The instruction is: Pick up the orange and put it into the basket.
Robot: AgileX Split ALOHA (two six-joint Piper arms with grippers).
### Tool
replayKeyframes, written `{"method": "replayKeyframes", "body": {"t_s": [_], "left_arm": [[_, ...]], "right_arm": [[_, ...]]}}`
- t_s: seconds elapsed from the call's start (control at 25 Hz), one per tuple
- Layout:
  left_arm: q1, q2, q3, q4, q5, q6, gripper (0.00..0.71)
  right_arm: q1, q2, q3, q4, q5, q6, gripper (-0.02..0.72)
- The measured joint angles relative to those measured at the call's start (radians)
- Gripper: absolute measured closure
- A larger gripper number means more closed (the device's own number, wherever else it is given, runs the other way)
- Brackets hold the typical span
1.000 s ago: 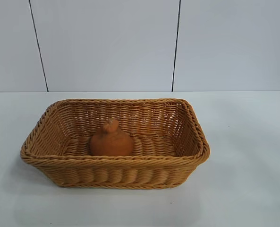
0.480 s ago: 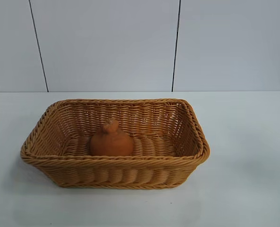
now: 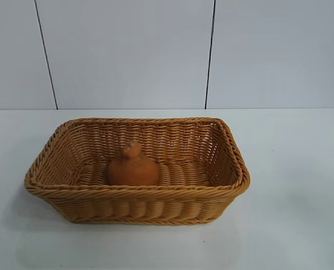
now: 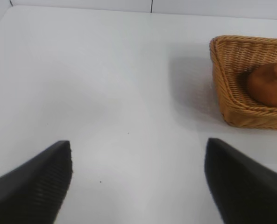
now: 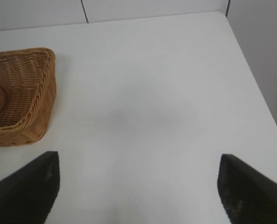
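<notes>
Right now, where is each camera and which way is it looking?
Exterior view: out in front of the table, looking down at the basket with the orange inside; no part of the robot shows.
Left wrist view: on the left arm, looking over the table; the open left gripper frames it.
Right wrist view: on the right arm, looking over the table; the open right gripper frames it.
All three share the basket and orange; both wrist cameras see them off to one side.

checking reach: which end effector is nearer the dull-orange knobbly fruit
Left, likely. Left end effector and right end effector flank the tan wicker basket holding the fruit; it sits left of centre.
</notes>
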Motion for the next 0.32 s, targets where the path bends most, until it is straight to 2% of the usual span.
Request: {"method": "replayKeyframes", "body": {"t_s": [0.32], "left_arm": [[0.000, 0.000, 0.000, 0.000, 0.000, 0.000, 0.154]], "right_arm": [[0.000, -0.020, 0.000, 0.000, 0.001, 0.000, 0.072]]}}
